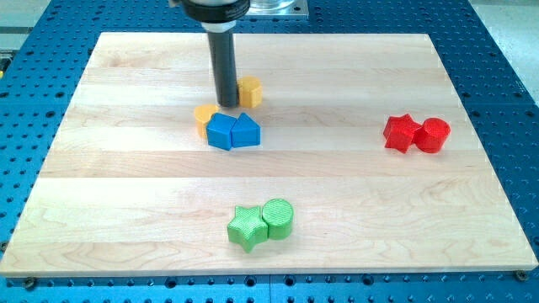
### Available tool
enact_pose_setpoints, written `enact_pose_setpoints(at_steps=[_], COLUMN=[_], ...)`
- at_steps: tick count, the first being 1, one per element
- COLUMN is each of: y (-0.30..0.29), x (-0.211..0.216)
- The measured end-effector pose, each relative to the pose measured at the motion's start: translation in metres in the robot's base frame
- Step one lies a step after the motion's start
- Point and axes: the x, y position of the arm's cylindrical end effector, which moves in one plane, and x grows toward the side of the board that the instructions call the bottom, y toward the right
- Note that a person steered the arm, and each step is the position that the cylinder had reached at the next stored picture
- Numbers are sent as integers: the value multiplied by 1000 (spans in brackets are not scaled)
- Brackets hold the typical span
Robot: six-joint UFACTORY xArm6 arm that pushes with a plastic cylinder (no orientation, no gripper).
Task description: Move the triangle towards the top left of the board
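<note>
The blue triangle is seen a little left of the board's centre and above its middle line, touching a blue cube at its 9 o'clock. A yellow block, shape unclear, is pressed against the cube at 11 o'clock. A second yellow block is set at 12 o'clock from the triangle, slightly apart. My tip is placed between the two yellow blocks, just above the cube and at 11 o'clock from the triangle; contact cannot be judged. No claw is carried, so no such state can be told.

Bare wood is left from the cluster towards 10 o'clock, up to the top-left corner. Well apart at 3 o'clock, a red star and a red cylinder are seen touching, near the right edge. At 6 o'clock, a green star and a green cylinder touch near the bottom edge. The board is laid on a blue perforated tabletop.
</note>
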Motion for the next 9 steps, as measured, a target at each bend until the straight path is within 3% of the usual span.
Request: enact_pose_setpoints(at_steps=[2,3,4,6,7,8,9], y=[105,83,51,51,34,63,47], x=[119,129,100,36,31,86,100])
